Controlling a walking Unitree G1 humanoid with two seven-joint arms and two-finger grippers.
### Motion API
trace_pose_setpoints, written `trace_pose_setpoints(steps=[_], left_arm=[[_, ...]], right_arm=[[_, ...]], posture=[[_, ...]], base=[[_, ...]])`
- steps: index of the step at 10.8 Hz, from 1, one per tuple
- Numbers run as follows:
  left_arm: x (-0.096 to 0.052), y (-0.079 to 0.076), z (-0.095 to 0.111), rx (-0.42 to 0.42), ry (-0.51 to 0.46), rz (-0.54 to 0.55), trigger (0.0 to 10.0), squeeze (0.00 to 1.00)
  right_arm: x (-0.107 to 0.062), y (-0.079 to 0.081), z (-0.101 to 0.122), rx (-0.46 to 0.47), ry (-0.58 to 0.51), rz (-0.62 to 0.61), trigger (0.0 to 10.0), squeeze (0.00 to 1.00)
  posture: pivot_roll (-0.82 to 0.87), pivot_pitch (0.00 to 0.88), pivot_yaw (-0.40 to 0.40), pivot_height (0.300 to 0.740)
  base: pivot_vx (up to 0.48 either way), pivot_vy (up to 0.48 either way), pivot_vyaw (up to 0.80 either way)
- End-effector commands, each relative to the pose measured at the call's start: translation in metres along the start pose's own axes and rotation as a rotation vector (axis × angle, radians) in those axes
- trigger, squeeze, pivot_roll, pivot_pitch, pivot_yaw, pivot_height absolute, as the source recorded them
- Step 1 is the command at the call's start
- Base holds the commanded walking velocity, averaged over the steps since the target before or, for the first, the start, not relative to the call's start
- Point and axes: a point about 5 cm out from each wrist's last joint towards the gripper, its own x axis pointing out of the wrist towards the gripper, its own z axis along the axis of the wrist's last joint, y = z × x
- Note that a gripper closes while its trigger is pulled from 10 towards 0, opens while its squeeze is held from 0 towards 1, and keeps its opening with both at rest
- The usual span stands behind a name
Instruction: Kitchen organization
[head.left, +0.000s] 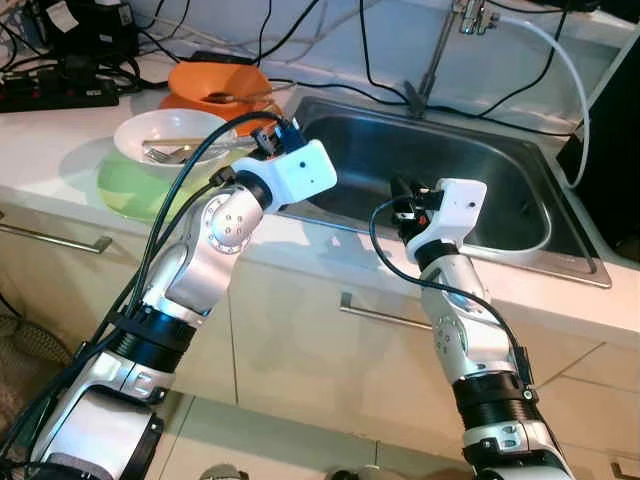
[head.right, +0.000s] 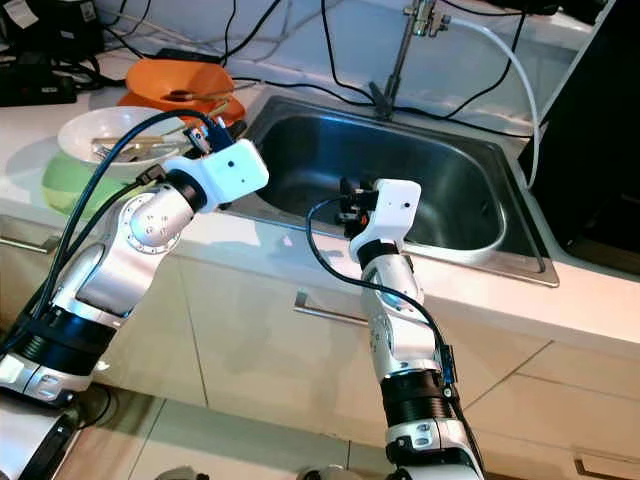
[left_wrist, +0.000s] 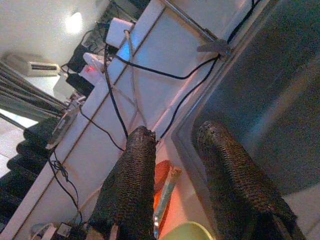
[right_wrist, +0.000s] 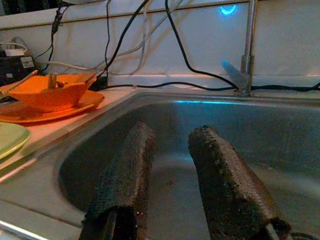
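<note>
A steel sink (head.left: 380, 140) is set in the white counter ahead of me. To its left, an orange bowl (head.left: 218, 85) with a spoon rests on an orange plate (right_wrist: 30, 112). Nearer stands a white bowl (head.left: 170, 130) holding a fork (head.left: 170, 153), on a green plate (head.left: 125, 185). My left gripper (left_wrist: 177, 131) is raised over the sink's left rim, beside the white bowl, open with nothing between its fingers. Hovering at the sink's front edge, my right gripper (right_wrist: 173, 130) points into the basin, open and holding nothing.
A faucet (head.left: 440, 50) rises behind the sink, with a white hose (head.left: 560, 60) curving down to the right. Black cables and a power strip (head.left: 55, 95) lie along the back wall. A dark appliance (head.left: 615, 150) stands at the right. Cabinet handles (head.left: 385, 312) are below the counter.
</note>
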Motion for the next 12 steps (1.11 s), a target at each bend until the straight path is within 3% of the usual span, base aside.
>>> trace_pose_setpoints(steps=[1, 8, 10, 12], left_arm=[[0.003, 0.001, 0.006, 0.017, -0.022, -0.010, 10.0, 0.00], [0.001, 0.007, 0.004, 0.045, -0.011, 0.034, 10.0, 0.00], [-0.003, 0.014, -0.012, 0.086, 0.073, 0.058, 10.0, 0.00], [-0.004, 0.019, -0.016, 0.093, 0.086, 0.066, 10.0, 0.00]], right_arm=[[0.000, -0.004, 0.003, -0.002, -0.012, -0.014, 10.0, 0.00], [-0.002, -0.003, 0.000, 0.000, -0.004, -0.007, 10.0, 0.00], [-0.002, -0.002, -0.001, 0.000, 0.001, -0.002, 10.0, 0.00], [-0.004, -0.001, -0.002, 0.001, 0.002, 0.003, 10.0, 0.00]], posture=[[-0.02, 0.036, -0.114, 0.719], [-0.01, 0.021, -0.118, 0.719], [-0.01, 0.022, -0.121, 0.719], [-0.01, 0.026, -0.123, 0.719]], base=[[0.000, 0.000, 0.00], [0.000, 0.000, 0.00], [0.000, 0.000, 0.00], [0.000, 0.000, 0.00]])
